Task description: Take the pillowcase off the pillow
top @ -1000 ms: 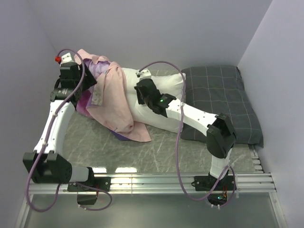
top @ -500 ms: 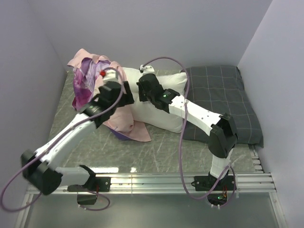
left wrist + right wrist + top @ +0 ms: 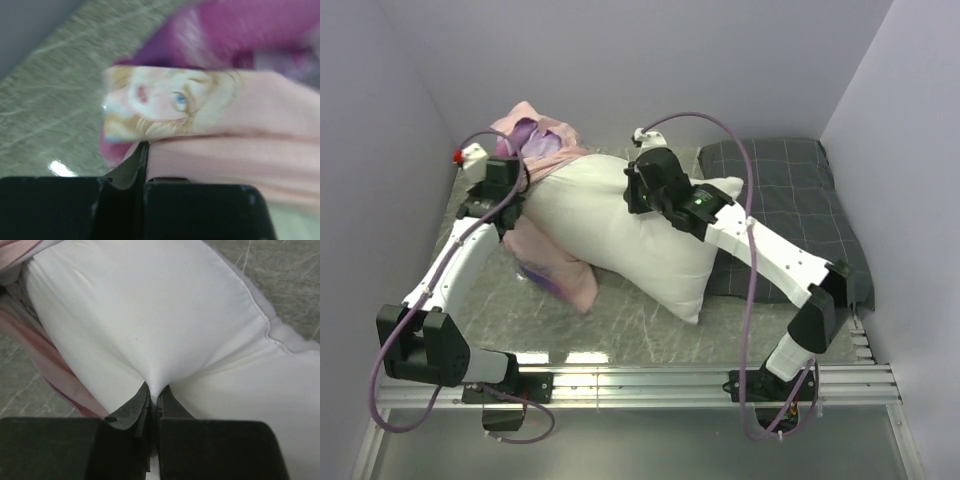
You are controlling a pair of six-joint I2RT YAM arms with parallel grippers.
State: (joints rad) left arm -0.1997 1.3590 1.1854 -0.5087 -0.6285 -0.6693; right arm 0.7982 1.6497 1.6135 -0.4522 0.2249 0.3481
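The plump white pillow [image 3: 610, 225] lies slantwise across the table, most of it bare. My right gripper [image 3: 638, 195] sits on its upper middle, shut on a pinch of the white cover [image 3: 155, 385]. The pink pillowcase [image 3: 555, 265] is bunched round the pillow's left end, with purple print showing at the back [image 3: 535, 135]. My left gripper [image 3: 513, 190] is at that left end. In the left wrist view its jaws are shut, with pale pink pillowcase fabric [image 3: 225, 155] draped over the right finger and a printed blonde face [image 3: 160, 100] just beyond. The pillowcase's edge [image 3: 50, 370] also shows left of the pillow [image 3: 165, 315].
A flat dark grey checked pillow [image 3: 790, 200] lies at the right, partly under the white pillow's corner. The marbled tabletop [image 3: 630, 335] shows in front. Walls close in on the left, back and right. An aluminium rail [image 3: 650, 378] runs along the near edge.
My left arm swung from the pillow's middle back to its left end and its jaws closed on the pillowcase. The right gripper pulled the pillow upward, baring more white.
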